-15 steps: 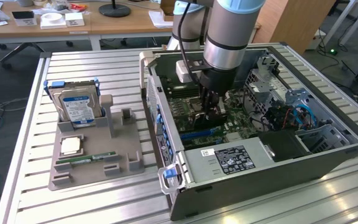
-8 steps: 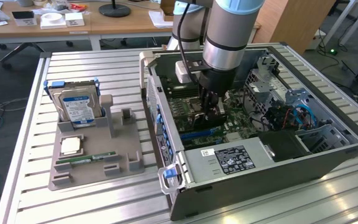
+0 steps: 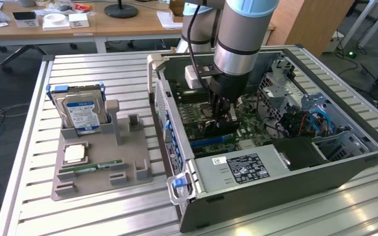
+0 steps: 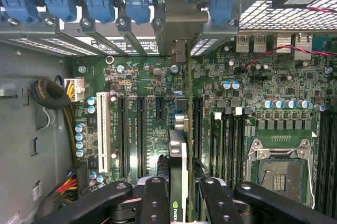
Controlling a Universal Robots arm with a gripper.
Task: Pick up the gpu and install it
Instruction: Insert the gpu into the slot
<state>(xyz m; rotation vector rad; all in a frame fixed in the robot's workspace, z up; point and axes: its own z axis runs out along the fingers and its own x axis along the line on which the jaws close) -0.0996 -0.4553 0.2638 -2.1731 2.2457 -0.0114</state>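
Note:
My gripper [image 3: 224, 116] is lowered into the open computer case [image 3: 346, 162], over the green motherboard [image 4: 253, 92]. It is shut on the gpu [image 4: 179, 153], a thin dark card seen edge-on between the two black fingers [image 4: 154, 199]. The card stands upright along a long expansion slot near the board's middle, and its silvery bracket [image 4: 181, 21] reaches the rear slot openings. In the exterior view the gpu [image 3: 216, 130] shows as a dark slab just under the fingers, low against the motherboard [image 3: 199, 109]. Whether its edge is seated in the slot is hidden.
On the exterior view's left a grey holder [image 3: 100, 169] carries a hard drive [image 3: 82, 112], a processor [image 3: 75, 153] and a green memory stick [image 3: 90, 168]. Inside the case are the power supply [image 3: 241, 169], blue slot latches [image 4: 100, 6], cable bundles [image 4: 50, 95] and the processor socket [image 4: 279, 170].

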